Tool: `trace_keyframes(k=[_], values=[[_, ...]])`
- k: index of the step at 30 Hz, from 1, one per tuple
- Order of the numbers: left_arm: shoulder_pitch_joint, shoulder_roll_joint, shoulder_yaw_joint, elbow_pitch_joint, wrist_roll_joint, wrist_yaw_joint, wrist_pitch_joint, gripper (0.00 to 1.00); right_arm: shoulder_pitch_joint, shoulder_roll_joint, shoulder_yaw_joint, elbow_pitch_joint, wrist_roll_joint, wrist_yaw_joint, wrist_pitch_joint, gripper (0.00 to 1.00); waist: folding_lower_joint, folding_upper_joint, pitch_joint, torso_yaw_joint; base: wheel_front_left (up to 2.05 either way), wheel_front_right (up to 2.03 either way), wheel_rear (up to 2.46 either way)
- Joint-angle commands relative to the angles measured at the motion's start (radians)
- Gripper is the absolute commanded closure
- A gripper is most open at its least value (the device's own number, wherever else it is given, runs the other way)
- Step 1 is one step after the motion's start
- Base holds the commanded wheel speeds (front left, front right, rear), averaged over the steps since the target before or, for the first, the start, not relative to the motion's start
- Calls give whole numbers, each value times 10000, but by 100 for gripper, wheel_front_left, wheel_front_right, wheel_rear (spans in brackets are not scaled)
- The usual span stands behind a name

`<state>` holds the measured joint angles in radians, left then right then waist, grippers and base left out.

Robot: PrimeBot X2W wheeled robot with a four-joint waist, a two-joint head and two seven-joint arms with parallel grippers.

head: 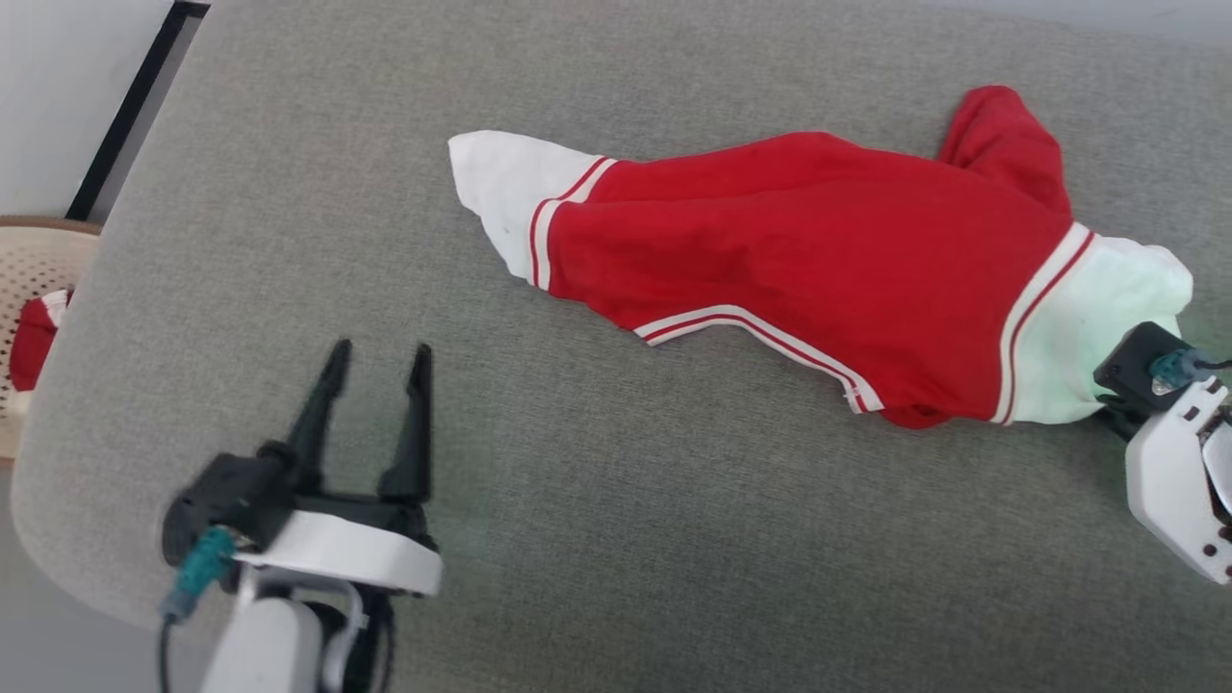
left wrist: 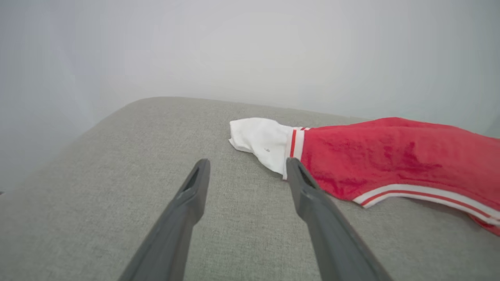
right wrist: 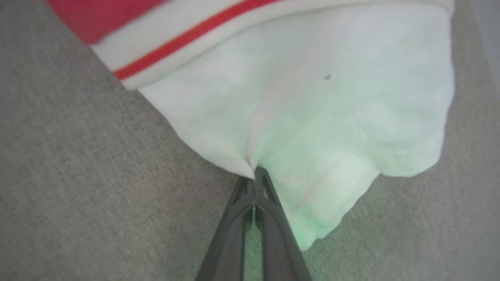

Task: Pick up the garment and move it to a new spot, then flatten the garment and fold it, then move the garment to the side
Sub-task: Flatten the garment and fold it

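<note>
The garment (head: 799, 260), a red shirt with white sleeves and red-and-white striped trim, lies bunched lengthwise across the grey cushion (head: 577, 539). No chest letters show. My right gripper (right wrist: 254, 175) is shut on the edge of the garment's white sleeve (right wrist: 332, 109) at the right end, where the cloth puckers into the fingertips. In the head view its fingers are hidden behind the wrist body. My left gripper (head: 377, 361) hovers open over bare cushion at the lower left, well short of the other white sleeve (left wrist: 261, 140). One of its fingers (left wrist: 300, 183) overlaps the sleeve's trim in the left wrist view.
The cushion's rounded left edge (head: 58, 404) drops off toward the floor. Beyond that edge stands a pale woven basket (head: 34, 279) with a red-and-white item (head: 34, 337) inside. A white wall with a dark strip (head: 135, 106) lies at the far left.
</note>
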<state>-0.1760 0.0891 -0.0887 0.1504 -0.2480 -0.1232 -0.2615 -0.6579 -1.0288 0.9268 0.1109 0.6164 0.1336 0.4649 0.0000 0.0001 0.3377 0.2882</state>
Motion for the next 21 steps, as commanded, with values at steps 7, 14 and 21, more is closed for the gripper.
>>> trace_keyframes(k=[7,14,21], values=[[-1204,2140,-1467,116,110,-75,115,0,-170,132,218,304,-3,-52,-211,100,0,-1,23,-363,0,0,0],[-4158,5814,-5669,344,-2502,-56,2272,0,-567,315,186,194,-84,-53,-283,100,0,-1,408,-681,0,0,0],[-7144,7588,-8982,885,-4100,-58,3336,0,-1034,430,298,-40,-273,-53,-90,100,0,-1,982,-941,0,0,0]])
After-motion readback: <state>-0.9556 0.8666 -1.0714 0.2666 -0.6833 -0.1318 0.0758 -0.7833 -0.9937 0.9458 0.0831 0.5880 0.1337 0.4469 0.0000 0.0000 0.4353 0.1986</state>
